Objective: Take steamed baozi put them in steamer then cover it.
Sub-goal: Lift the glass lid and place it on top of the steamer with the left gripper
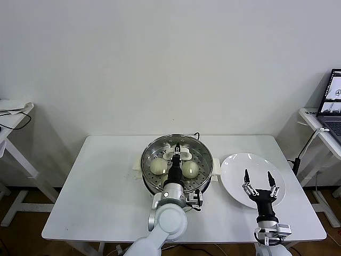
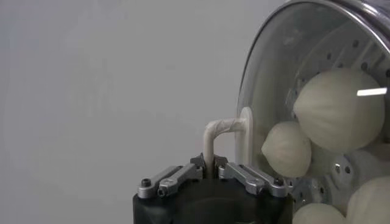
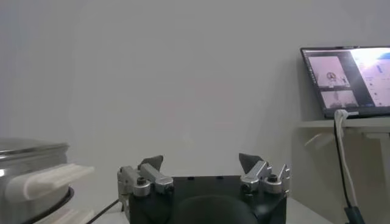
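The steamer (image 1: 151, 180) stands at the table's middle, its white side handle (image 3: 49, 179) showing in the right wrist view. The glass cover (image 1: 200, 152) lies over its mouth. My left gripper (image 1: 176, 151) is shut on the cover's white handle (image 2: 214, 135), which is pinched between the fingertips of the left gripper (image 2: 210, 170). Through the glass I see steamed baozi (image 1: 157, 166) (image 1: 190, 169) on the perforated tray, and several (image 2: 341, 109) (image 2: 286, 148) in the left wrist view. My right gripper (image 1: 259, 180) hovers open over the plate, nothing between its fingers (image 3: 151, 163).
A white plate (image 1: 237, 162) with nothing on it lies right of the steamer. A laptop (image 1: 333, 101) (image 3: 347, 79) sits on a side table at far right, another side table (image 1: 13, 109) at far left. A cable runs behind the steamer.
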Robot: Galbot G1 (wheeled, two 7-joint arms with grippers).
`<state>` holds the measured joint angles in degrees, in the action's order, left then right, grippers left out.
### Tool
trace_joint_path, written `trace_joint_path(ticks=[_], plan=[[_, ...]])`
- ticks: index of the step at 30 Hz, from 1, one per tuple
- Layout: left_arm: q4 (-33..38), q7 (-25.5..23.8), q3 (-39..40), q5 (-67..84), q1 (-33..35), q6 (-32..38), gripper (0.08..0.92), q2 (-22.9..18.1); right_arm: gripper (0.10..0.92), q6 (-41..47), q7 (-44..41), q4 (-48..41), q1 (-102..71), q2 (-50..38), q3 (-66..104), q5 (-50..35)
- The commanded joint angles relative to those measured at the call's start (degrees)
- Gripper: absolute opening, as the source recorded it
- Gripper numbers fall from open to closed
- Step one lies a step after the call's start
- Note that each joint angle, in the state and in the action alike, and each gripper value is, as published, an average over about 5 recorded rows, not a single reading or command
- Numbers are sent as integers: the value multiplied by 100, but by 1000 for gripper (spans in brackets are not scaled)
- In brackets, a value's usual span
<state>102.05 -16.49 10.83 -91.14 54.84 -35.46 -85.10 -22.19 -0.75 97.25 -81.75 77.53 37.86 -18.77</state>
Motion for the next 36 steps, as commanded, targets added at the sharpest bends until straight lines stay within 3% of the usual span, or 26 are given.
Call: trace_joint_path(ticks=[1, 10, 19, 30, 36], plan=[[-18, 32, -5, 2, 15, 31, 188, -9, 823, 1, -5, 20, 3, -8, -5, 6], [-26, 72, -30, -5, 21, 121, 212, -14, 823, -4, -8, 22, 1, -17, -6, 15], [294, 98, -7, 1, 130, 122, 458, 119, 823, -7, -7, 13, -1, -33, 0, 10], [1329, 204, 118, 161, 623, 43, 769, 661, 823, -45, -9, -29, 0, -82, -23, 6], [2139, 323, -68, 407, 937, 9, 822, 926, 823, -60, -14, -55, 9, -117, -48, -3]])
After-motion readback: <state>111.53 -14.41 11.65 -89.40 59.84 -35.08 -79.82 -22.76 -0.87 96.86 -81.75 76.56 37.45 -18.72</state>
